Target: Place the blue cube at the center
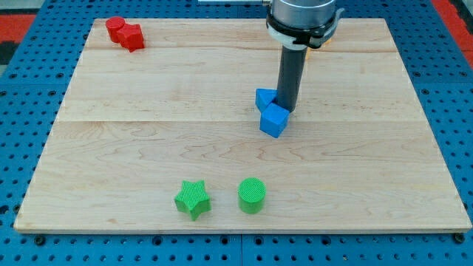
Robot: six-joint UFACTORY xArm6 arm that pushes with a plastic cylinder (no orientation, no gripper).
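A pale wooden desk point(148, 133) fills most of the view, lying on a blue perforated base point(22, 148) that shows around its edges. A dark upright rod point(291, 77) comes down from a silver and black arm mount point(303, 18) at the view's top, a little right of centre.

There are no jaws on this arm, so nothing opens, closes or grips; the rod simply ends in my tip point(286, 109). My tip sits on the desk just right of the middle, touching or almost touching two blue blocks.

The blue cube point(273, 120) lies just below and slightly left of my tip, tilted so that one corner points toward the view's bottom. It is a little right of the desk's centre. A second blue block point(264, 98) lies just above and left of the cube, touching it, and is partly hidden behind the rod, so its shape cannot be made out.

Near the desk's top left corner are two red blocks, touching each other: a red cylinder point(114, 29) and, to its right, a red block point(132, 36) of unclear shape.

Near the bottom edge, left of centre, sits a green star point(193, 199). Just to its right, apart from it, stands a green cylinder point(252, 195).
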